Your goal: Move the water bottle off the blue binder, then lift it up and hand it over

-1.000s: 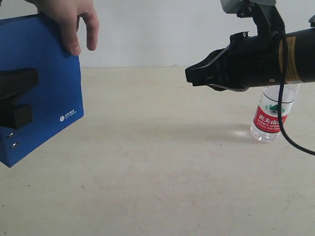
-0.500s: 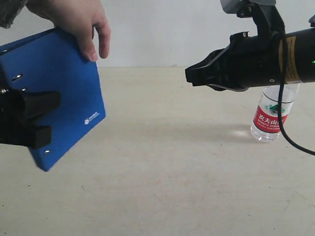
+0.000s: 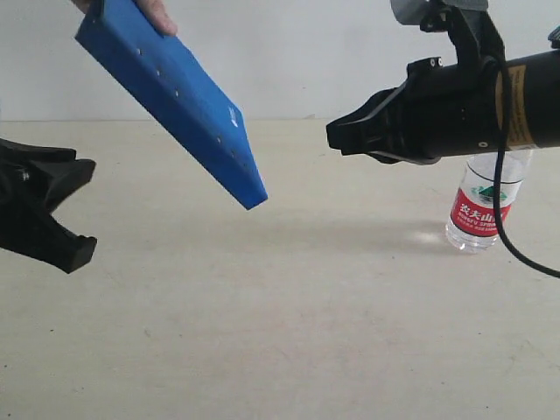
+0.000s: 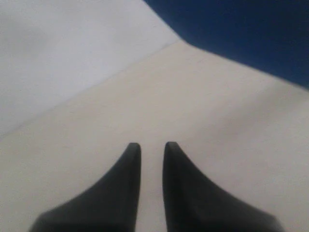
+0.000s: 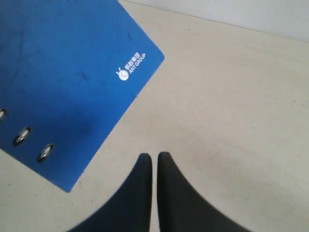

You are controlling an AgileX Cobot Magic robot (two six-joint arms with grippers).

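Blue flat binder (image 3: pixel 179 101), clear plastic bottle (image 3: pixel 477 214)

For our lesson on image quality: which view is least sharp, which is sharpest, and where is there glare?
Left wrist view: softest, blue binder and left claw fuzzy-edged. Right wrist view: sharpest, binder's logo lettering legible. Exterior view: bright glint on the table beside the water bottle.

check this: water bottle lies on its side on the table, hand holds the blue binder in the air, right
No: the exterior view shows the water bottle standing upright on the table. The hand holds the blue binder in the air.
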